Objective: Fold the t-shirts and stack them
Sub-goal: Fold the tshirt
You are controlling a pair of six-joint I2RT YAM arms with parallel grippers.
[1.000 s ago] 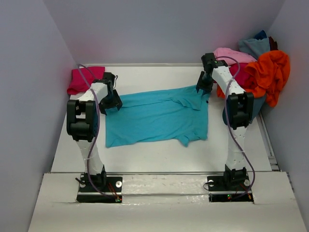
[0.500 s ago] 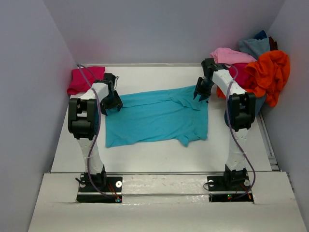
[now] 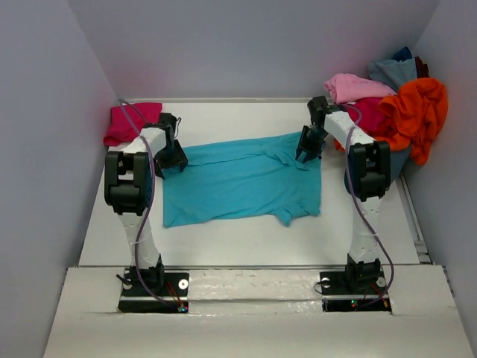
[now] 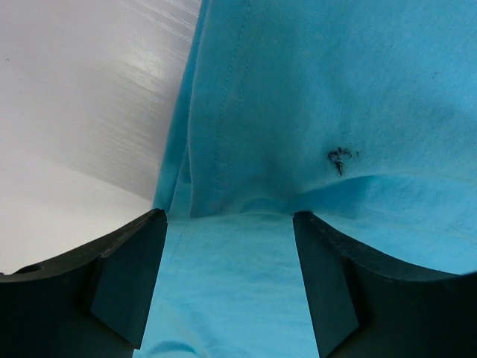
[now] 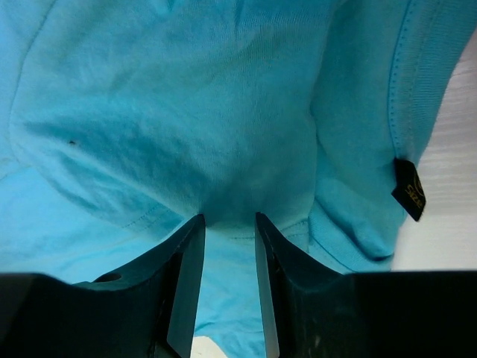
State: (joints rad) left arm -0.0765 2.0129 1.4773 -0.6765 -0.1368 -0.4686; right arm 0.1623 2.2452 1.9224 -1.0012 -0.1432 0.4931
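A bright turquoise t-shirt [image 3: 242,183] lies spread flat in the middle of the table. My left gripper [image 3: 173,158] is down at its far left corner. In the left wrist view the left gripper [image 4: 229,216] is open wide, with turquoise cloth [image 4: 313,89] lying between the jaws and a fold just past the tips. My right gripper [image 3: 307,153] is down at the far right corner, by the neck. In the right wrist view the right gripper [image 5: 226,218] stands narrowly open, and a raised bulge of cloth [image 5: 186,127] sits at its tips.
A folded magenta-pink shirt [image 3: 130,123] lies at the far left corner. Heaped at the far right are light pink [image 3: 358,86], orange [image 3: 417,112], dusty blue [image 3: 391,71] and crimson [image 3: 373,112] shirts. Walls close in on three sides.
My right gripper has slid a little left and nearer along the shirt's far edge, and its jaws have narrowed slightly. The left gripper has hardly moved.
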